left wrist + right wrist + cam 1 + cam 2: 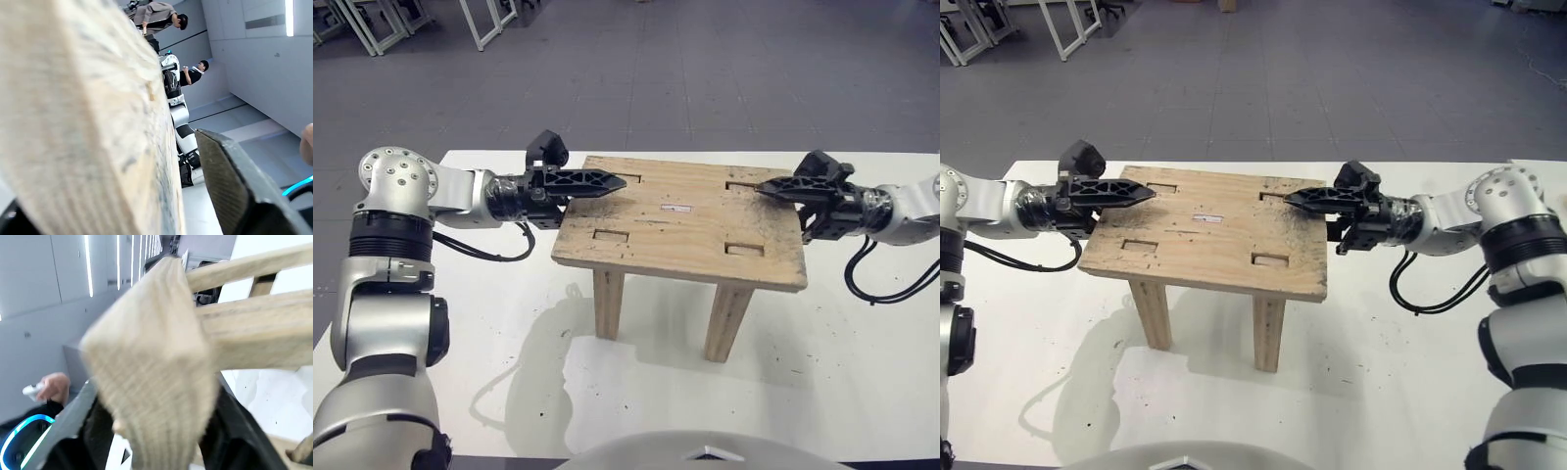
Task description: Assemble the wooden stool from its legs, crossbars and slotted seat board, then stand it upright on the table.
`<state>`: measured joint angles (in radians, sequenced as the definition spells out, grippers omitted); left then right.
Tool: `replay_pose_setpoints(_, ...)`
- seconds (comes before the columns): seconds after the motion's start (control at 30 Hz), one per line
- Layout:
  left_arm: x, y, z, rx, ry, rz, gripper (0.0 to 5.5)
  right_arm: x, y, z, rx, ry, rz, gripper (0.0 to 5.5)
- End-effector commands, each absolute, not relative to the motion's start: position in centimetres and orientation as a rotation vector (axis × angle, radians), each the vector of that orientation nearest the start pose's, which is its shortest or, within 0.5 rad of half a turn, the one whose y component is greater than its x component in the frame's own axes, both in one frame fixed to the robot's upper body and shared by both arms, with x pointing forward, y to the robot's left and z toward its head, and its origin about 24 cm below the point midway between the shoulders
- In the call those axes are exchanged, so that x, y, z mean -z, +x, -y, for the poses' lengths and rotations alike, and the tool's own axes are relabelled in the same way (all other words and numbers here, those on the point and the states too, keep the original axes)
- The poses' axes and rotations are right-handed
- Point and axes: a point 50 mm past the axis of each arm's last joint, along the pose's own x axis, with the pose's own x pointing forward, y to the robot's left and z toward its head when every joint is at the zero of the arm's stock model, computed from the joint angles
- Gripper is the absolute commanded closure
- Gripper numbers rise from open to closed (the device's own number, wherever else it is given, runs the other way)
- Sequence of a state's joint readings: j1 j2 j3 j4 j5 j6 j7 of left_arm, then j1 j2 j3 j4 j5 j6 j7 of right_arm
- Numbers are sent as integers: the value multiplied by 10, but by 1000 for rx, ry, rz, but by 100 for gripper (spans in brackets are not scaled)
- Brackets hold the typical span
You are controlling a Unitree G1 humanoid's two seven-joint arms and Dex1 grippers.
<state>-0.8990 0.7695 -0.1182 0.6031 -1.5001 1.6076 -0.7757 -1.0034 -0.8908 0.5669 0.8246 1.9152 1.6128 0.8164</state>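
From the left eye view, the stool stands upright on the table (pixel 862 382), seat board (pixel 680 220) on top and two near legs (pixel 609 304) under it. The board's long axis runs across you, from arm to arm. Your left gripper (pixel 607 182) sits at the far left corner and your right gripper (pixel 769 186) at the far right corner, each as near as the other.

The right eye view gives you the room. White tabletop lies open on every side of the stool, and the near table edge is well apart from the legs.

In the left wrist view, the board's edge runs between the jaws. One finger (pixel 234 186) stands off the wood with background showing through the gap, so I judge this grip slack, not clamped.

In the right wrist view, the board's corner fills the space between both fingers (pixel 73 426) with no gap showing, so this side looks closed on the wood.
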Motion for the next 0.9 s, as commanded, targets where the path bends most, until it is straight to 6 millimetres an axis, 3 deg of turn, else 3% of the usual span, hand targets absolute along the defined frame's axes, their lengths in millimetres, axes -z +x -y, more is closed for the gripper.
replay_pose_setpoints(0.03,-191,302,-189,1230,-990,-940,148,-183,298,203,-1192,1266,-1042,231)
replay_pose_setpoints(0.23,-187,300,-202,1152,-939,-934,133,-172,287,217,-1118,1234,-1065,117)
replay_pose_setpoints(0.4,-199,301,-216,1139,-956,-848,133,-169,285,232,-1034,1222,-1036,8)
replay_pose_setpoints(0.53,-215,297,-233,1140,-955,-767,133,-165,279,247,-977,1225,-1006,1)
replay_pose_setpoints(0.7,-204,292,-246,1048,-898,-796,133,-167,270,266,-914,1212,-961,1)
replay_pose_setpoints(0.9,-209,287,-267,1007,-908,-731,133,-165,267,278,-860,1205,-914,1)
